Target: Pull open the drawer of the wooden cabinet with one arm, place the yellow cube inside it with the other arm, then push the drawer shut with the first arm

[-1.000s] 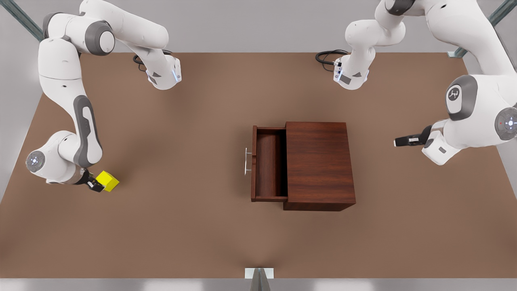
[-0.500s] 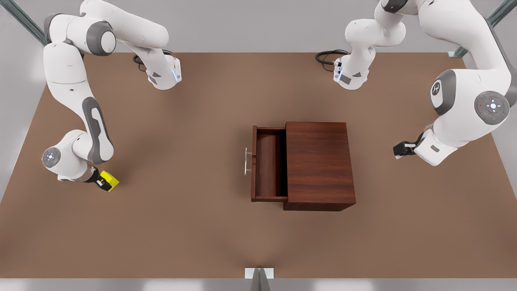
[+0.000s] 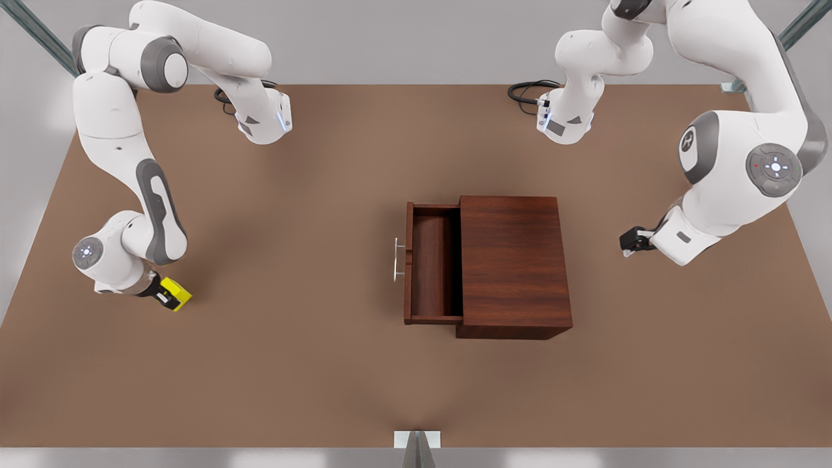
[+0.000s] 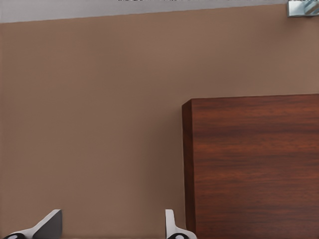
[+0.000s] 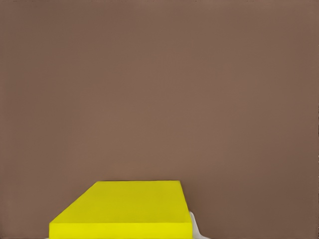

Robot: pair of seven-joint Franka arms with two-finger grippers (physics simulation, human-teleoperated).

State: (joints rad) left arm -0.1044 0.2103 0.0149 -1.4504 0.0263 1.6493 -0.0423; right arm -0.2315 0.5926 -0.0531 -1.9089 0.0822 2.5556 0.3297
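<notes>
Yellow fills the near edge of the right wrist view, where the yellow cube sits between the right gripper's fingers, a pale fingertip showing just beside its flank; in the front view the right gripper is at the front view's left, low over the brown table, its black fingers closed on the yellow cube, which is turned so that one corner points toward the front view's right; whether the cube touches the table cannot be told. The left gripper hangs at the front view's right, well apart from the wooden cabinet, and waits; in the left wrist view its two pale fingertips stand wide apart with nothing between them, and the cabinet's back face lies ahead. The cabinet stands near the middle of the table; its drawer is pulled out toward the front view's left, its long axis running from far to near in that view, its inside bare dark wood, and the thin silver bar handle runs parallel on its front. Bare table lies between the cube and the drawer. Black cables coil by the arm bases at the far edge.
</notes>
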